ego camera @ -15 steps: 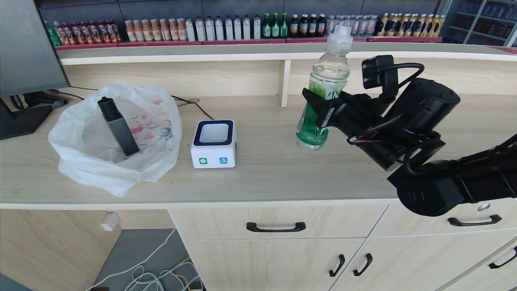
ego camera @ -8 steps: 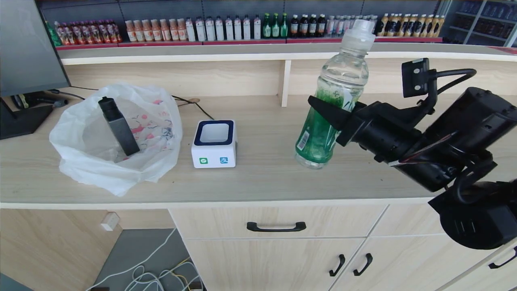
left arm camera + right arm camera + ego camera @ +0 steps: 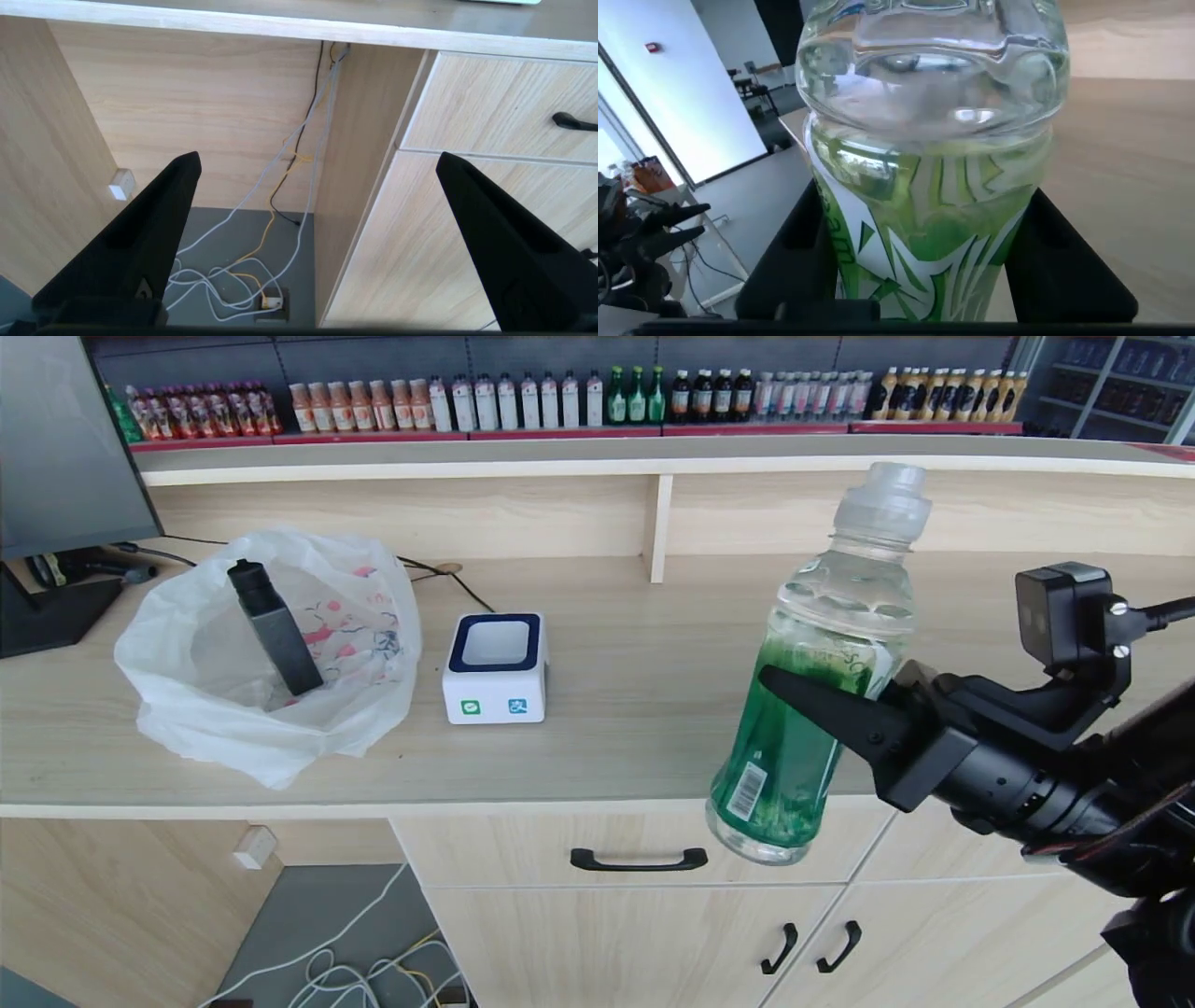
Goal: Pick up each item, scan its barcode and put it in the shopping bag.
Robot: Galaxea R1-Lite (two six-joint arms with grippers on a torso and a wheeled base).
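Observation:
My right gripper [image 3: 845,695] is shut on a clear bottle with a green label [image 3: 803,728], holding it tilted in the air over the counter's front edge, barcode facing outward low on the label. In the right wrist view the bottle [image 3: 929,177] sits between the dark fingers [image 3: 789,252]. A white scanner box [image 3: 495,667] with a dark-rimmed window stands on the counter's middle. At the left lies the open white shopping bag [image 3: 187,709] holding a dark grey bottle [image 3: 273,627]. My left gripper [image 3: 318,233] is open in front of the counter, facing the cabinet recess.
The wooden counter [image 3: 616,709] has a raised back ledge with an upright divider [image 3: 660,527]. A monitor base [image 3: 47,607] and cables sit at the far left. Drawers with black handles [image 3: 639,861] lie below. Loose cables [image 3: 271,271] trail on the floor under the counter.
The right arm has pulled the green bottle back toward me and to the right, tilting it. The bag and scanner stayed put.

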